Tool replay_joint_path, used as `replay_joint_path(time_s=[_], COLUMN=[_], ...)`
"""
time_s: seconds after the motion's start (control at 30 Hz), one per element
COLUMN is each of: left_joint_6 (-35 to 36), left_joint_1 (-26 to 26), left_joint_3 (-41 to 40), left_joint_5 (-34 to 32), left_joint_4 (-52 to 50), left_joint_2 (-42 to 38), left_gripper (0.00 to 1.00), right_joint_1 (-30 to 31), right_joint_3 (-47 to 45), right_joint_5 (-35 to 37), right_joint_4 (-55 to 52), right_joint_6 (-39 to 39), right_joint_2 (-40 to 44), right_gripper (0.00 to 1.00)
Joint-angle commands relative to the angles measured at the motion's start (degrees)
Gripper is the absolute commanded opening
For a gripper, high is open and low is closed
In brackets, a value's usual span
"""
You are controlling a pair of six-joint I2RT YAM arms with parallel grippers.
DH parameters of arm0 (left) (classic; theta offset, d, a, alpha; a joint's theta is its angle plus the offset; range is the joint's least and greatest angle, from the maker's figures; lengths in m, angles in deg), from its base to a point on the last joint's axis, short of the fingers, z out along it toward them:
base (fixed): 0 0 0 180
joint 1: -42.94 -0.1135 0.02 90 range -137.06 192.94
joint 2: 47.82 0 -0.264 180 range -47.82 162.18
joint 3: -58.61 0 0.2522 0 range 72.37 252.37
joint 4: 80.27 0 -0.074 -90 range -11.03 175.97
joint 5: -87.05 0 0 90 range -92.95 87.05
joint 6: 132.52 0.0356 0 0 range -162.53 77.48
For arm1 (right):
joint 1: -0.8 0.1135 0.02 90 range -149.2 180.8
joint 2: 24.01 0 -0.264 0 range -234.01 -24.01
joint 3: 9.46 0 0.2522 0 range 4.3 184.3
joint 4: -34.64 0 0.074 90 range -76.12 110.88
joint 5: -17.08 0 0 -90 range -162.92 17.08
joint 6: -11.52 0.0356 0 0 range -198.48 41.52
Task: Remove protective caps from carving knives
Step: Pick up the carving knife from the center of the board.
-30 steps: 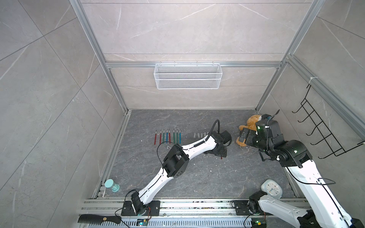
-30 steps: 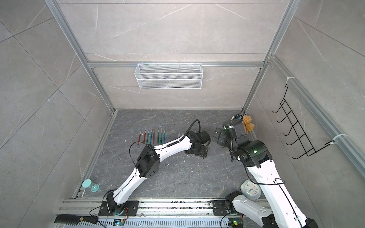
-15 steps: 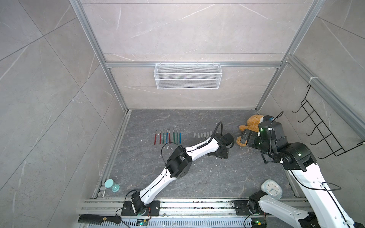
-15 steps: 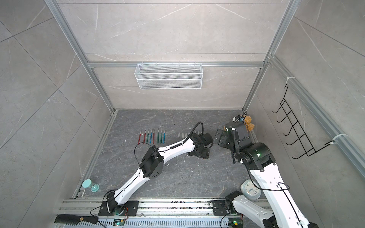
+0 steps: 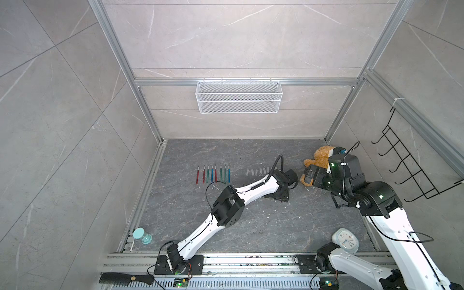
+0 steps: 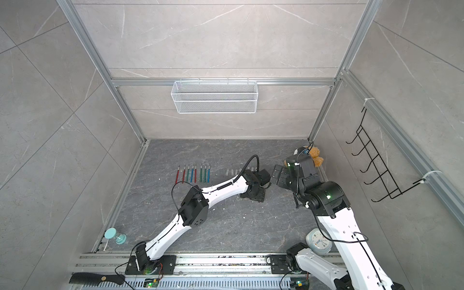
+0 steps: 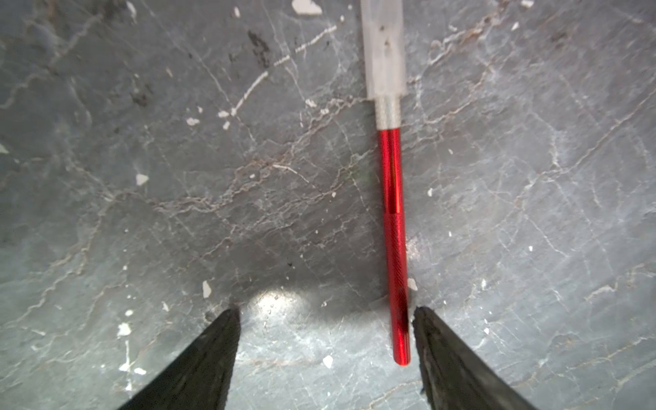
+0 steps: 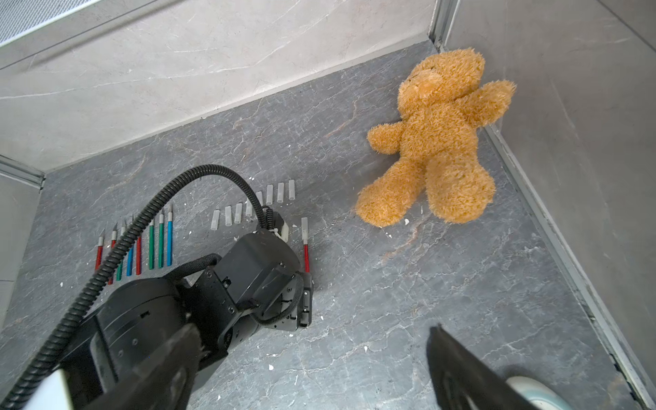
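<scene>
Eight knives lie bared mid-frame, eight caps loose; the capped ninth knife sits ungripped within the open left tool, right tool open and empty.

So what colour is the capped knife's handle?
Red: the thin metal knife handle shows best in the left wrist view.

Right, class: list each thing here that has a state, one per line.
lone red carving knife: capped, lying flat
eight rowed carving knives: uncapped, blades bare
eight loose protective caps: off, lying in a row
left gripper: open, straddling that knife's handle end
right gripper: open, empty
teddy bear: lying on its back
</scene>
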Motion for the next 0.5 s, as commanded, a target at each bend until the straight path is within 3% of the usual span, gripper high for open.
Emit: replay_joint_path(time_s=[0.0, 0.47], left_joint_6=[0.65, 0.91], left_joint_1=[0.45, 0.57], left_joint_3=[1.40, 2.11], left_joint_5=[0.44, 1.13], left_joint_4=[-2.66, -3.83], left_joint_2=[2.50, 4.90], left_gripper=[0.75, 0.61], right_joint_1=[-0.21, -0.17], right_joint_3=[0.57, -0.13], right_joint_5=[-1.30, -3.12], right_joint_4=[-0.08, 0.78], right_joint_6=[-0.46, 0.07], right_joint_2=[0.84, 1.20], right_gripper=[0.99, 0.99])
